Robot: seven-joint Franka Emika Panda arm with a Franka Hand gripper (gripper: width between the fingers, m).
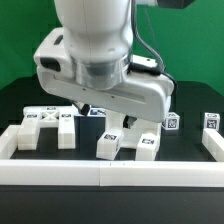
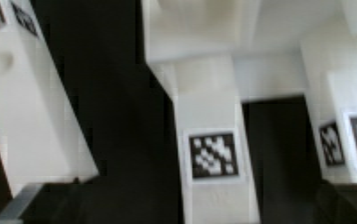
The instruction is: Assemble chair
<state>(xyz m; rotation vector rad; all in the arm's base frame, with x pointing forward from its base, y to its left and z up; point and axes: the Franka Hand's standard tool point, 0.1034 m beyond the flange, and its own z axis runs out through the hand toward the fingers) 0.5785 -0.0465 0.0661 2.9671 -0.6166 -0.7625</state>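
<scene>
Arm body hides most of the gripper (image 1: 126,121) and the wrist view is blurred, but the jaws are open. Chair blocks (image 1: 108,146) sit just below it, near the table's (image 1: 187,142) front edge.

Counted kind by kind.
The exterior view holds one robot arm (image 1: 95,40) and four white chair pieces (image 1: 65,132): two wide two-legged pieces, a small tagged piece (image 1: 172,122) and a second small piece (image 1: 211,121). Border rails (image 1: 110,176) line three sides. The blurred wrist view shows five tags (image 2: 214,156), three of them whole.
</scene>
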